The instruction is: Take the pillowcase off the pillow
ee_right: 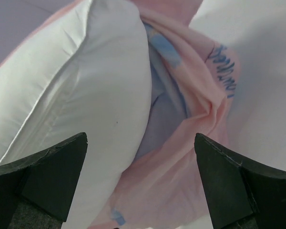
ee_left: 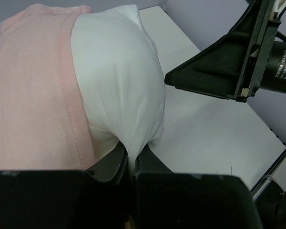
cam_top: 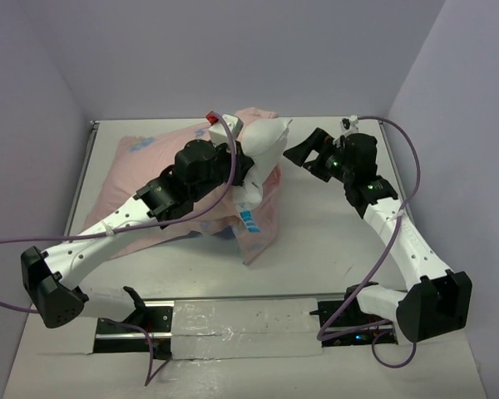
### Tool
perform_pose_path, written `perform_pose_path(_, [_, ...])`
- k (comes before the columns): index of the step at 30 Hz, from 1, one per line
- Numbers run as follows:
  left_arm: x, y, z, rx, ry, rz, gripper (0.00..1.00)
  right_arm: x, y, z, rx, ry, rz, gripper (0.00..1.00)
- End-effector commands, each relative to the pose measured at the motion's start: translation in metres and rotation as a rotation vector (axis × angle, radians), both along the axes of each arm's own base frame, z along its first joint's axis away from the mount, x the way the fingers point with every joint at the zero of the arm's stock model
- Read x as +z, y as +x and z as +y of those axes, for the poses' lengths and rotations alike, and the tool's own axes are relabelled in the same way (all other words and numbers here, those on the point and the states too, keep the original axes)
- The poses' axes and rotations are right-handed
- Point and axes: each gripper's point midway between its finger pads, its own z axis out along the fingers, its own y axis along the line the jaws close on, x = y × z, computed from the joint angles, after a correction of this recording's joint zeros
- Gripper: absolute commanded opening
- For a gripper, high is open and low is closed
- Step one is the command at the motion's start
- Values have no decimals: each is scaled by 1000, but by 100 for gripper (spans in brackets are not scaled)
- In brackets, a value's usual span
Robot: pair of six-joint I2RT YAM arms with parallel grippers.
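Note:
The pale pink pillowcase (cam_top: 158,166) lies across the table's far left, its open end bunched near the middle. The white pillow (cam_top: 266,141) sticks out of that opening, lifted off the table. My left gripper (cam_top: 251,179) is shut on a pinch of the pillow's white fabric (ee_left: 124,86), with the pink pillowcase (ee_left: 33,86) beside it on the left. My right gripper (cam_top: 303,158) is open and empty, just right of the pillow's exposed end. In the right wrist view its fingers (ee_right: 52,167) frame the pillow (ee_right: 86,95) and the pillowcase (ee_right: 181,143) folds.
The pillowcase's hem with blue print (cam_top: 251,224) hangs down toward the table's middle. A metal rail (cam_top: 83,174) runs along the table's left edge. Walls close in on the back and both sides. Cables trail from both arms.

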Motion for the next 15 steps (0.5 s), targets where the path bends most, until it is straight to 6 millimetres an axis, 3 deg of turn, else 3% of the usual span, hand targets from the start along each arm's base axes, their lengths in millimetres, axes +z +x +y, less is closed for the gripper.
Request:
perform_pose_path(1, [44,4,-13,-26,-156,-83,0,20,-10,12,45,109,-34,100])
perform_pose_path(5, [33,9,-16,-15,-135,-61,0,26,-12,17,56,181,-37,100])
perform_pose_path(7, [28,7,-18,-31,-133,-54,0,48,-15,22,84,252,-101,100])
perform_pose_path(10, [19,8,-20,-24,-125,-31,0,57,-23,24,99,311,-126,100])
perform_pose_path(13, [13,5,-23,-46,-124,-20,0,59,-22,22,79,309,-124,100])
perform_pose_path(15, [12,2,-27,-71,-126,-14,0,50,-18,23,75,304,-80,100])
